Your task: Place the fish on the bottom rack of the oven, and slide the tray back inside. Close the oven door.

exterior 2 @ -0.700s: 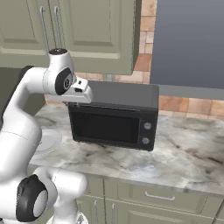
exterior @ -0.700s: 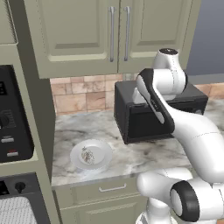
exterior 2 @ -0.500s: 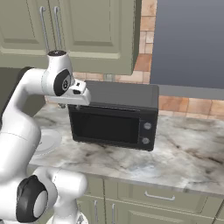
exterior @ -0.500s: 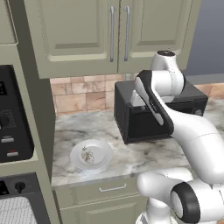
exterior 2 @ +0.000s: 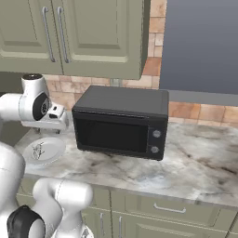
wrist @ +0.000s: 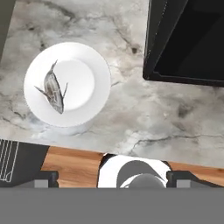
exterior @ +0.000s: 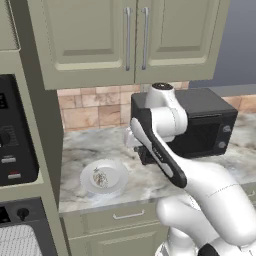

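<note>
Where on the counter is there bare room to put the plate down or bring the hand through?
Bare marble lies between the white plate and the black countertop appliance, and along the front edge before the appliance. A wide free stretch runs right of it. The left end is crowded: the plate with the fish sits close by the tall oven cabinet.

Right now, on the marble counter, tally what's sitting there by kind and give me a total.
Plate: 1
Fish, lying on the plate: 1
Black box-shaped countertop appliance: 1
Total: 3
</note>
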Controlling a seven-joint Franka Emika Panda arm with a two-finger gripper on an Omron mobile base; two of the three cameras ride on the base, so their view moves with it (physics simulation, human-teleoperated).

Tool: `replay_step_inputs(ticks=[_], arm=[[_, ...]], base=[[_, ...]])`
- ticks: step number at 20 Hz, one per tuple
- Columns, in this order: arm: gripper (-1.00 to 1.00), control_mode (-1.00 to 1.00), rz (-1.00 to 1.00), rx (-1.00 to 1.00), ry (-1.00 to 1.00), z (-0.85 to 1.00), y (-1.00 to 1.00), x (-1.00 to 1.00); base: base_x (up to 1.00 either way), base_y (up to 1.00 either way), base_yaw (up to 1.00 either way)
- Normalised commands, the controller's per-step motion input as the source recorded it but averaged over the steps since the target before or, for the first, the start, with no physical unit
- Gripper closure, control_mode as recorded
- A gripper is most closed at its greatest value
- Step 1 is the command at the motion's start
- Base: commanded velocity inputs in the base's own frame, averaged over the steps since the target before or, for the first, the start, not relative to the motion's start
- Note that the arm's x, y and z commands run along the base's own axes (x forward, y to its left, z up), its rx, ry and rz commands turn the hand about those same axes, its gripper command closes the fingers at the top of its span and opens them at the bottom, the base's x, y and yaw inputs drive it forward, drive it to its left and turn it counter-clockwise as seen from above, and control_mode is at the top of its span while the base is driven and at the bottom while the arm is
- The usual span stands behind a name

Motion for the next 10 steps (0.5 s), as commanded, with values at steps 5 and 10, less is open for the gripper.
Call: replay_step_inputs(ticks=[5,10], arm=[[-1.0,-1.0,0.09,0.02,0.01,-0.52,0.65,-0.07],[-1.0,-1.0,0.1,0.0,-0.01,-0.57,0.64,0.02]], base=[[0.0,0.0,0.0],[0.0,0.0,0.0]])
